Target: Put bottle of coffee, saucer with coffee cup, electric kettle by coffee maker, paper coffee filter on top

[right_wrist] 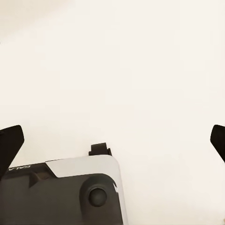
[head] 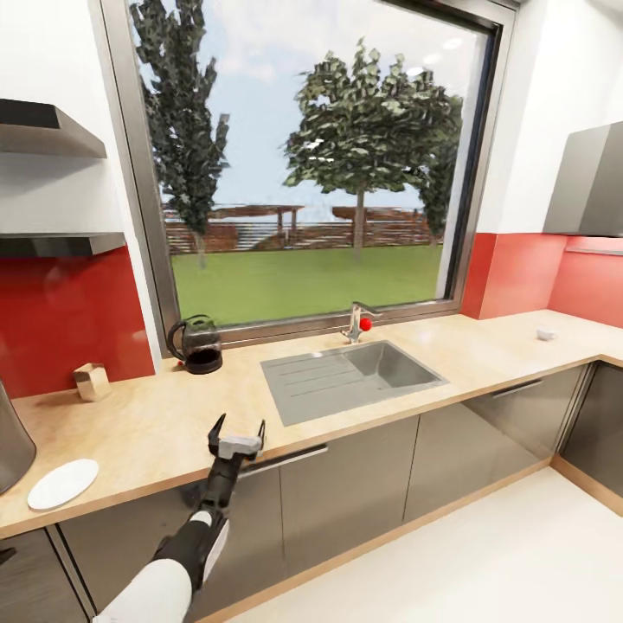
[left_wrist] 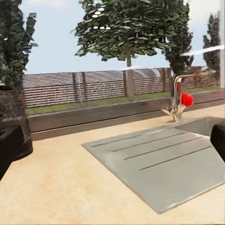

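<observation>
The left gripper [head: 235,430] hovers wide open and empty over the countertop [head: 156,424]; the right gripper's [right_wrist: 112,140] fingers are also spread, empty. Reaching the coffee maker [head: 197,344] area likely needs a level approach clear of the sink [head: 346,377].

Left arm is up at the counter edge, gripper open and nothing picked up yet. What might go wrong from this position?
1. The left gripper hangs right over the countertop front edge; dropping or pushing forward carelessly may strike the wood.
2. The coffee maker stands near the sink; a wide sweep toward it might shove it into the basin or against the faucet.
3. The saucer lies close to the counter's front edge, so a nudge may push it off.
</observation>
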{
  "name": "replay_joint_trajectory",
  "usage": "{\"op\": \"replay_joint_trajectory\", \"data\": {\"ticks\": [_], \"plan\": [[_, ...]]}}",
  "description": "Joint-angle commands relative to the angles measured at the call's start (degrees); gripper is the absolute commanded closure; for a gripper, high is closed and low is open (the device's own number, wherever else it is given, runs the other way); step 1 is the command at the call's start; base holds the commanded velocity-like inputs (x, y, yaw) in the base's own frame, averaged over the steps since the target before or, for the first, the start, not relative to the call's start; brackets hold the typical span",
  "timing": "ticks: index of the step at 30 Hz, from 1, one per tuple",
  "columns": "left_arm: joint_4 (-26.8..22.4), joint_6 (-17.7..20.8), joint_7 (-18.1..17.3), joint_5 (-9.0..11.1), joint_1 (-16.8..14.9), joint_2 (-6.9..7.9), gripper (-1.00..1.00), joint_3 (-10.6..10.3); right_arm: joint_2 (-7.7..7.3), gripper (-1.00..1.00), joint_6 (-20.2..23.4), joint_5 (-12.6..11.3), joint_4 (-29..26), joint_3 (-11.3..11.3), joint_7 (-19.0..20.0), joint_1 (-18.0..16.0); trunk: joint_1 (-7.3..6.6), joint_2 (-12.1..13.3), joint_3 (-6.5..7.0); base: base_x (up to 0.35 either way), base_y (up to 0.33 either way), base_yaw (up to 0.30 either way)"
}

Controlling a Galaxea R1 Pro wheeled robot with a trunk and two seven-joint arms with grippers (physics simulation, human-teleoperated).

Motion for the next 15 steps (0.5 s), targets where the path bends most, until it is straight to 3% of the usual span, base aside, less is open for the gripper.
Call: {"op": "replay_joint_trajectory", "data": {"ticks": [1, 2, 4, 6, 10, 15], "plan": [[-1.21, 2.21, -0.42, 0.94, -0.84, 0.0, -1.0, 0.44, -0.07, -1.0, -0.15, -0.54, -0.25, 0.49, -0.43, 0.0, 0.02, -0.03, -0.03, 0.0, 0.0, 0.0], [-2.72, 5.24, -0.55, 2.33, -1.52, 0.08, -1.0, 0.38, -0.06, -1.0, -0.15, -0.54, -0.25, 0.49, -0.43, 0.0, 0.02, -0.03, -0.03, 0.0, 0.0, 0.0], [-7.94, 16.51, -1.27, 6.7, -3.68, 0.36, -1.0, 0.13, -0.1, -1.0, -0.15, -0.54, -0.25, 0.49, -0.43, 0.0, 0.02, -0.03, -0.03, 0.0, 0.0, 0.0], [-11.24, 23.39, -2.21, 9.09, -5.56, 0.63, -1.0, 0.03, -0.09, -1.0, -0.15, -0.54, -0.25, 0.52, -0.43, 0.0, 0.02, -0.03, -0.03, 0.0, 0.0, 0.0], [-14.55, 31.91, -3.64, 10.84, -9.05, 2.13, -1.0, 0.12, -0.06, -1.0, -0.15, -0.48, -0.28, 0.5, -0.43, 0.0, 0.02, -0.03, -0.03, 0.0, 0.0, 0.0], [-13.9, 38.94, -3.62, 11.29, -12.85, 6.94, -1.0, 0.43, 0.25, -1.0, -0.08, -0.39, -0.53, 0.43, -0.18, 0.0, 0.02, -0.03, -0.03, 0.0, 0.0, 0.0]]}}
